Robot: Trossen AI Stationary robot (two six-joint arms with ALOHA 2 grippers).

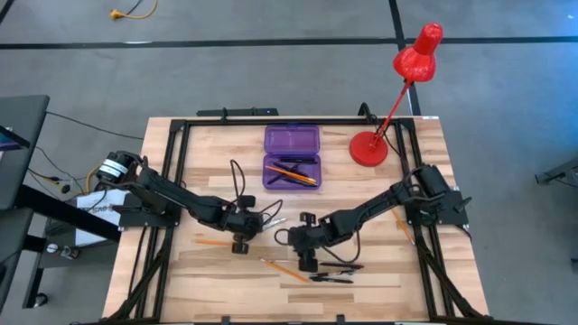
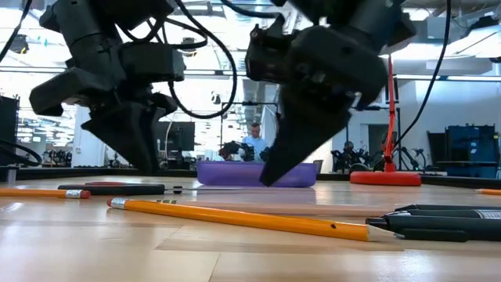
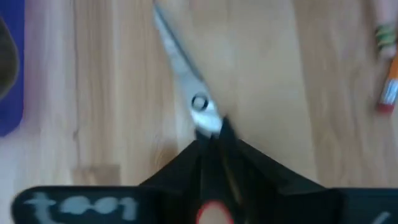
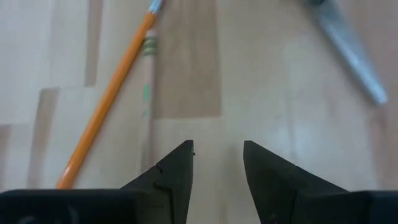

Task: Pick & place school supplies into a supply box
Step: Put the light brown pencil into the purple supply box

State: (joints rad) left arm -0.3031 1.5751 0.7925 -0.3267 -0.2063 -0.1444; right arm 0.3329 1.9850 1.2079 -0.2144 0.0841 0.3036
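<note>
An open purple pencil case (image 1: 291, 170) sits mid-table holding pencils and a pen. In front of it, the left gripper (image 3: 211, 140) hovers over the scissors' handles — blades pointing out. Beside it, the right gripper (image 4: 217, 165) hovers with fingers apart, empty, near a pencil (image 4: 109, 99) — pens (image 1: 334, 273) lie close by.

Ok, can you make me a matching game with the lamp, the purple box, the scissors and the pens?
Things:
1. lamp
2. supply box
3. scissors
4. pens

Descriptions:
A. lid open, pencils inside
B. red, at the table's far right corner
C. below the left gripper's fingers
D. black, near the table's front edge

Pairs: 1-B, 2-A, 3-C, 4-D
</note>
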